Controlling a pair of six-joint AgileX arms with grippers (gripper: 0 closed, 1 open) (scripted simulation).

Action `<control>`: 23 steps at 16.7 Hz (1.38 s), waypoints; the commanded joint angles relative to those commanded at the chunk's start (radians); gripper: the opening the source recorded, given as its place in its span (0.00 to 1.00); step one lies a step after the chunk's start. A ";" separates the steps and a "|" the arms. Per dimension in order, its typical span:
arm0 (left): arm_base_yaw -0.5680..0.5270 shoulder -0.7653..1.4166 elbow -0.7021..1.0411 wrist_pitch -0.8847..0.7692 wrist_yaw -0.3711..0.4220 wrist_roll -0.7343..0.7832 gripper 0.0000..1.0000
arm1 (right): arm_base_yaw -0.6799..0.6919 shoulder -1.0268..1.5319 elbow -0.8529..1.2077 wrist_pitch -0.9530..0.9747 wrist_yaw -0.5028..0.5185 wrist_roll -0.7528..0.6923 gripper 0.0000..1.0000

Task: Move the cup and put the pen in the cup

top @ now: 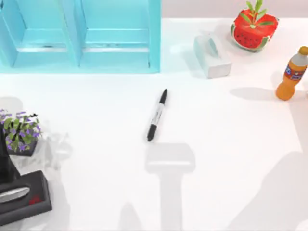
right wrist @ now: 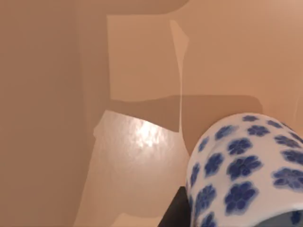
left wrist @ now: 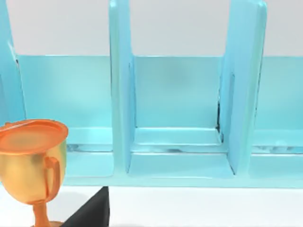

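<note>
While the pen (top: 157, 115) lies flat on the white table (top: 231, 144), just in front of the blue shelf (top: 79, 36), its long axis runs from near left to far right, toward the shelf's right end; the cup (right wrist: 246, 170), white with blue flowers, sits close under the right wrist camera; whether fingers grip it cannot be told; which arm is nearer the pen cannot be judged either.
</note>
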 joint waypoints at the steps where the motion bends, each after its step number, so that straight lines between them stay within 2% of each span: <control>1: 0.000 0.000 0.000 0.000 0.000 0.000 1.00 | 0.001 -0.002 0.000 0.000 0.000 0.001 0.00; 5: 0.000 0.000 0.000 0.000 0.000 0.000 1.00 | 0.060 -0.025 0.056 -0.074 -0.002 0.066 0.00; 11: 0.000 0.000 0.000 0.000 0.000 0.000 1.00 | 0.308 -0.144 0.244 -0.414 -0.004 0.308 0.00; 14: 0.000 0.000 0.000 0.000 0.000 0.000 1.00 | 0.408 -0.204 0.312 -0.522 -0.003 0.405 0.00; 20: 0.000 0.000 0.000 0.000 0.000 0.000 1.00 | 0.424 -0.212 0.321 -0.537 -0.005 0.427 0.00; 23: 0.000 0.000 0.000 0.000 0.000 0.000 1.00 | 0.485 -0.188 0.299 -0.498 -0.007 0.497 0.00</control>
